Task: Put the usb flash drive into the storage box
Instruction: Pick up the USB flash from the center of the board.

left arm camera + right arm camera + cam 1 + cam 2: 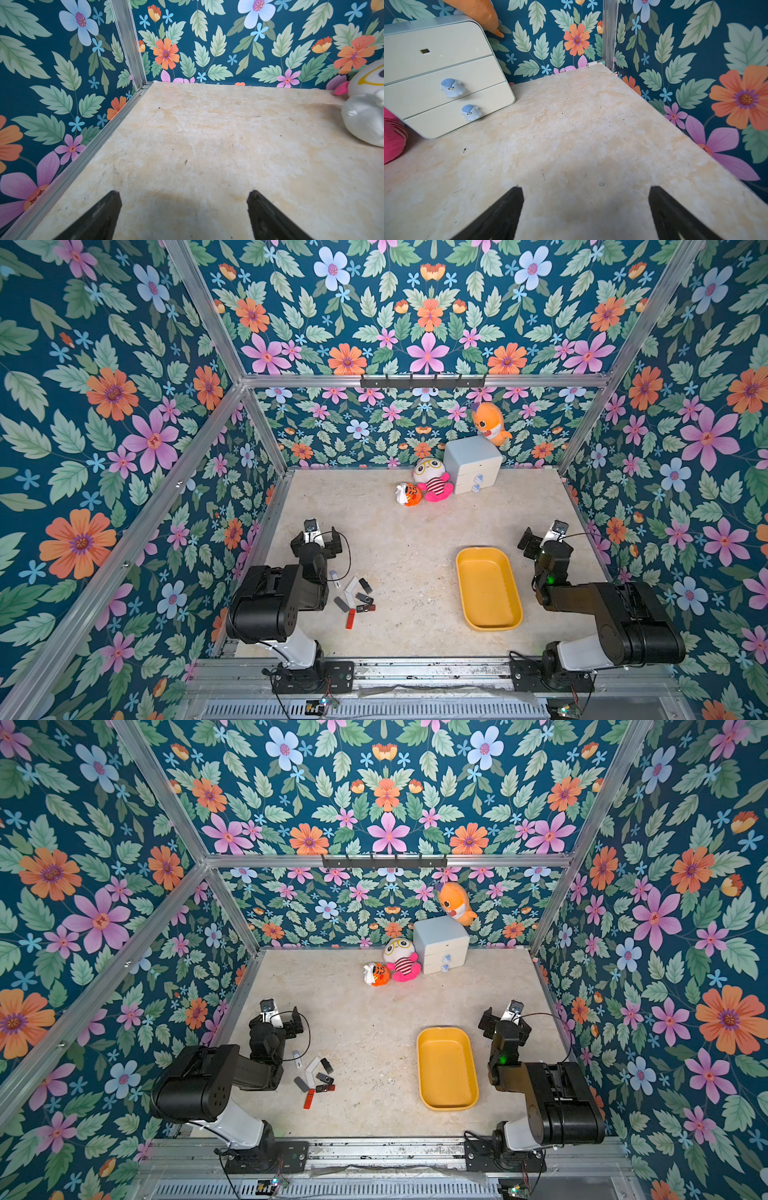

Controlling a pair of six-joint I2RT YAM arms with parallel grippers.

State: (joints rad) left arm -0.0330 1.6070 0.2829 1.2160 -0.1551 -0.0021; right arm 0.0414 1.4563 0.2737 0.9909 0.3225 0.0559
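Several usb flash drives (pixel 355 599) (pixel 316 1076) lie in a loose cluster on the table's left side: black, grey and white ones and a red one (pixel 350 619). They sit just right of my left arm and nearer its base than its gripper. The storage box (pixel 487 593) (pixel 446 1072), a shallow mustard-yellow tray, lies empty on the right. My left gripper (pixel 316 536) (pixel 276 1020) (pixel 184 193) hovers open over bare table, nothing between its fingers. My right gripper (pixel 544 541) (pixel 505 1020) (pixel 585 188) is open too, right of the box's far end. Neither wrist view shows drives or box.
A pale mini drawer cabinet (pixel 471 466) (pixel 442 79) stands at the back, with an orange plush (pixel 490 423) on top. A white and pink plush (pixel 430 481) and a small tiger plush (pixel 409 494) lie beside it. Floral walls close in three sides.
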